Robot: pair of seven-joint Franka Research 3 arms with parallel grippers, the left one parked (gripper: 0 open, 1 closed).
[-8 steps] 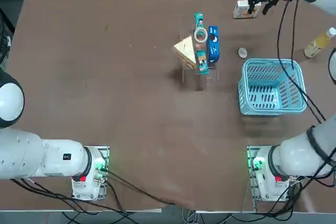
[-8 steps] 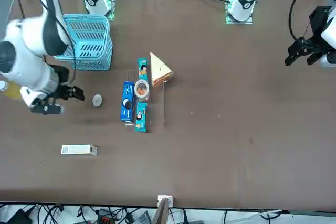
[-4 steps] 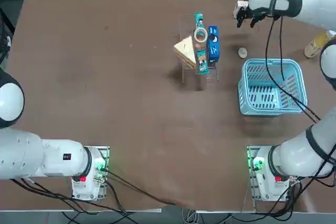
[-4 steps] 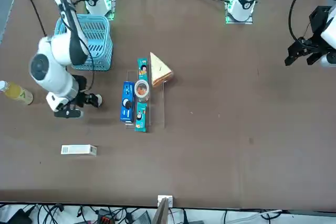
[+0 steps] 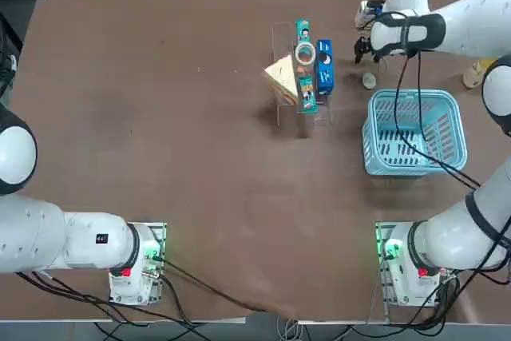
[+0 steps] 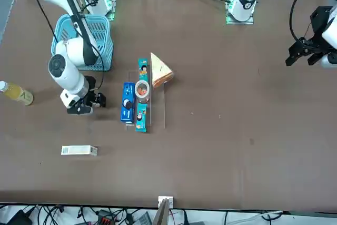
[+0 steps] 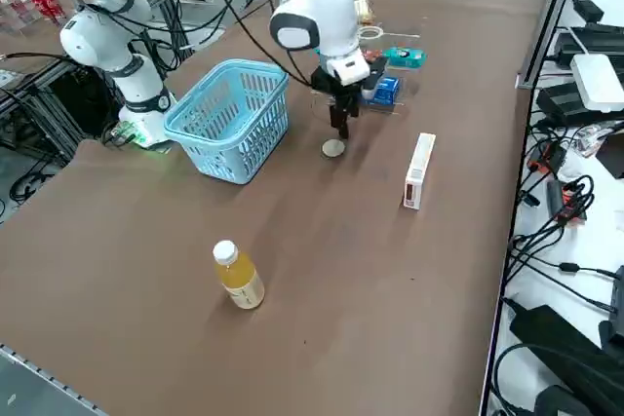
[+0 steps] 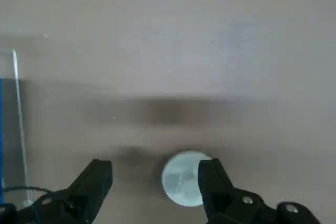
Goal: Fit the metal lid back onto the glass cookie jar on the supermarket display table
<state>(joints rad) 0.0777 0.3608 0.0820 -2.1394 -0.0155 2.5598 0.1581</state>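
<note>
Right gripper [image 8: 155, 182]: fingers spread, empty, above the lid [image 8: 182, 178].
Jar [image 5: 305, 53]: seen from overhead, front and right side.

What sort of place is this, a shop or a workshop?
Most likely a robot lab staged as a shop display: groceries such as a blue basket, a juice bottle and a glass cookie jar sit on a brown table, edged by loose cables.

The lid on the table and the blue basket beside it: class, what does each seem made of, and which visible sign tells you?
The lid: probably metal, a dull silver-grey flat disc. The blue basket: likely moulded plastic, with a uniform light-blue colour and slotted walls.
</note>
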